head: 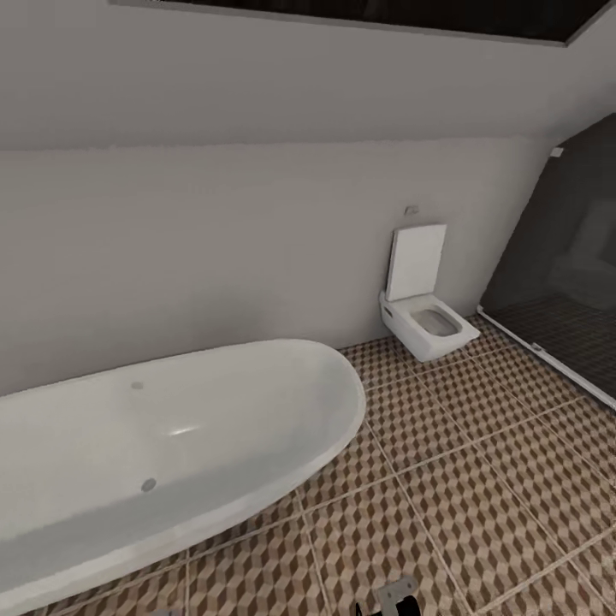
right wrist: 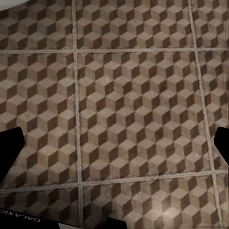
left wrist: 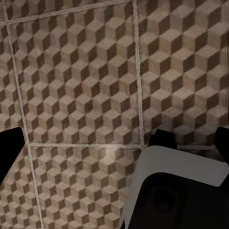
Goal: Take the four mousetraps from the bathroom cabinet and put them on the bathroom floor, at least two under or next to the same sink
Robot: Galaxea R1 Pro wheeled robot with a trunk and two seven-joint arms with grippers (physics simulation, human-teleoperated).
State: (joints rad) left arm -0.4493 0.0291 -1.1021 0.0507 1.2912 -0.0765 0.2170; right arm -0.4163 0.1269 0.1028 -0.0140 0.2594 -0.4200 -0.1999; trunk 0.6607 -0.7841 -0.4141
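Across the bathroom floor [head: 479,479] runs a matte cube-patterned tile with pale grout, meeting a glossy white oval bathtub [head: 171,445] and a boxy white toilet [head: 425,321]. Both wrist views look down on that tile, the left gripper [left wrist: 117,143] and right gripper [right wrist: 117,143] each spread wide, dark fingertips at the frame edges, grasping nothing.

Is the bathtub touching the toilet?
Apart. The head view shows patterned floor between the bathtub and the toilet.
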